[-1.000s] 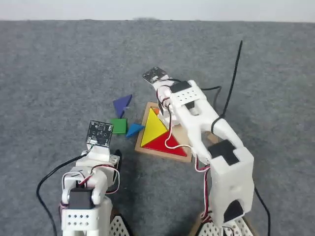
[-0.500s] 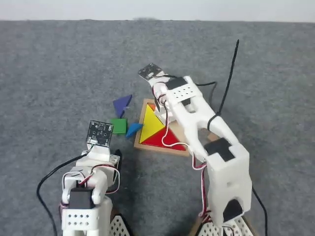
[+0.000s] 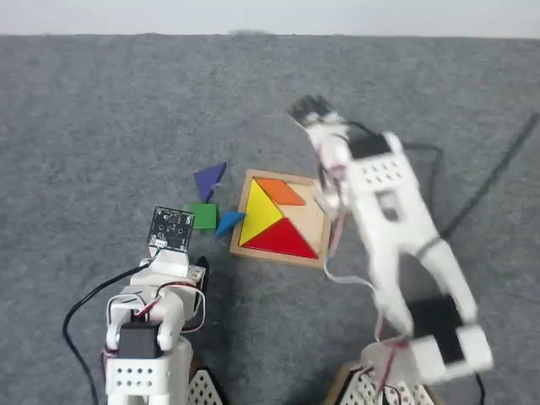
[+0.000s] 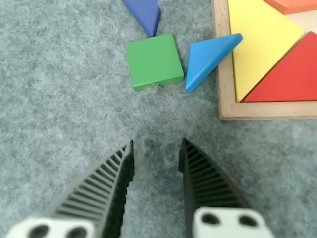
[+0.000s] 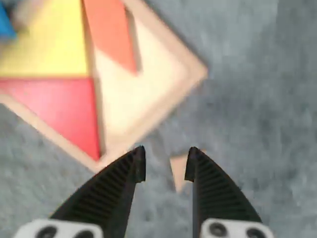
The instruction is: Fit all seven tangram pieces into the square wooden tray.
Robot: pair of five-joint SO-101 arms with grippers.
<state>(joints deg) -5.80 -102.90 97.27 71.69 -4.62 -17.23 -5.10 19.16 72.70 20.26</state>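
The square wooden tray (image 3: 319,239) lies mid-table and holds a yellow triangle (image 3: 260,214), a red triangle (image 3: 283,239) and an orange parallelogram (image 3: 279,191). Left of it on the carpet lie a dark blue triangle (image 3: 211,178), a green square (image 3: 202,216) and a light blue triangle (image 3: 229,222) that touches the tray rim (image 4: 225,94). My left gripper (image 4: 156,146) stands open over bare carpet short of the green square (image 4: 154,61). My right gripper (image 5: 167,153) is open just off the tray's corner (image 5: 198,72), above a small pale tan wedge (image 5: 178,171) on the carpet.
Grey carpet covers the table. The right arm (image 3: 380,181) stretches along the tray's right side. The left arm (image 3: 160,312) stands at the near left. Part of the tray floor (image 5: 138,94) beside the orange piece is bare wood.
The right arm has swung right, off the tray, uncovering it; the orange parallelogram now shows lying in the tray. The left arm has not moved.
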